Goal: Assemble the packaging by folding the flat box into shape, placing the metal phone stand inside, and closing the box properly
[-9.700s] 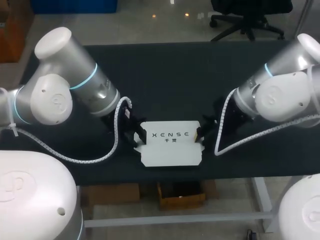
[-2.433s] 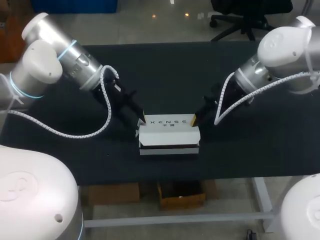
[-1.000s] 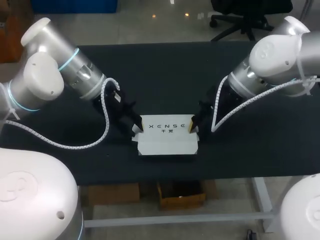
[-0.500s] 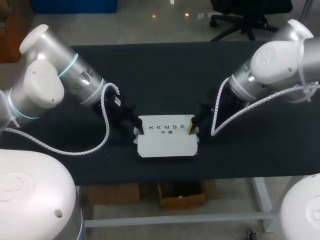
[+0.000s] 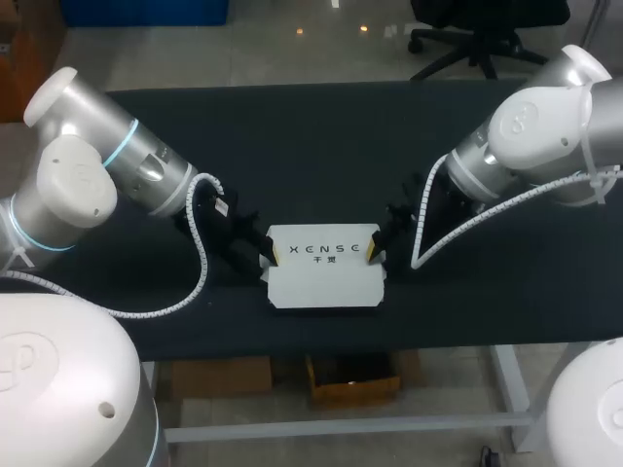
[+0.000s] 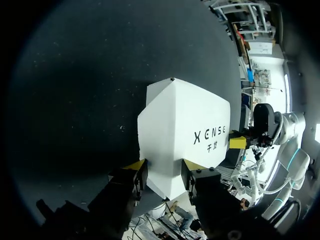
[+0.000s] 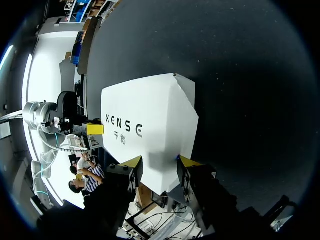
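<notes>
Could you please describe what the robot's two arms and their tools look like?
The left arm and right arm are rounded, silver-white, with cyan joint rings and white spiral-wrapped cables. The left tool and right tool are black with yellow tips.

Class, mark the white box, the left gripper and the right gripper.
white box (image 5: 321, 284), head view, bare top panel.
left gripper (image 6: 164, 165), left wrist view, midway between fingertips.
right gripper (image 7: 160, 161), right wrist view, midway between fingertips.

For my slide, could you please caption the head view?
The left gripper and right gripper grip opposite ends of the box on the table.
</notes>
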Controlling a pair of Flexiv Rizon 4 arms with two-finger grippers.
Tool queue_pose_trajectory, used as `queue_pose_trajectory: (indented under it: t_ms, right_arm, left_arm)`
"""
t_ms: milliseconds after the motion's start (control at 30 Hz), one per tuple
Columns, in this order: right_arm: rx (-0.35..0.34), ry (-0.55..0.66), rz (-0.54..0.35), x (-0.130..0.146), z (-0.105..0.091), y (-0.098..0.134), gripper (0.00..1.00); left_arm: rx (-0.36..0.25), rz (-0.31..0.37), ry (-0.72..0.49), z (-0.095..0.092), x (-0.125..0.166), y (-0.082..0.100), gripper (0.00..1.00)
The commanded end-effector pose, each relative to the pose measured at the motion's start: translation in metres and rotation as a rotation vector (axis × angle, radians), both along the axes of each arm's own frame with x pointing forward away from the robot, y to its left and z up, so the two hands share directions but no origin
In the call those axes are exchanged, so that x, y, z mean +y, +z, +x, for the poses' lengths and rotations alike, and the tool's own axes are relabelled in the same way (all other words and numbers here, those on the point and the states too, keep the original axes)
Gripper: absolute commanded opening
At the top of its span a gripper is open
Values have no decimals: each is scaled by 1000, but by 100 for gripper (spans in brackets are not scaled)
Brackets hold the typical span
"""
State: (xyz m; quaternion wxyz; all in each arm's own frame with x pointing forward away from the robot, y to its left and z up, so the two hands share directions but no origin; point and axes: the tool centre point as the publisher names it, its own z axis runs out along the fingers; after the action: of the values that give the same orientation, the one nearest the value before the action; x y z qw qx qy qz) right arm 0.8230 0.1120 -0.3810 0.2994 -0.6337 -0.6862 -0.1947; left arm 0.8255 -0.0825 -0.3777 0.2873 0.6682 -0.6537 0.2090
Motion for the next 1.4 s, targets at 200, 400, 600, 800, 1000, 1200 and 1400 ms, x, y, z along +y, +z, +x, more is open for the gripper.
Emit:
queue_pose_trajectory:
  t_ms: [200, 400, 600, 800, 1000, 1200, 1400]
  right_arm:
    - [-8, 3, 8, 1, 0, -10, 41]
    - [-17, 1, 19, 1, 1, -16, 41]
    - [-32, 1, 37, 4, 3, -17, 40]
    - [-38, 5, 58, 7, 5, -16, 40]
    - [-40, 1, 66, 7, 4, -13, 38]
    - [-40, -2, 74, 7, 3, -12, 38]
    - [-32, -3, 78, 8, 4, -9, 38]
  left_arm:
    - [-3, -12, -5, 1, -2, -5, 44]
    - [-4, -15, -4, 3, -2, -7, 44]
    - [-24, -39, -17, 3, -2, -8, 44]
    - [-11, -99, -22, 5, -4, -10, 44]
    - [-7, -144, -18, 4, -4, -9, 42]
    - [-14, -167, -15, 4, -6, -6, 42]
    - [-36, -178, 9, 4, -8, -1, 42]
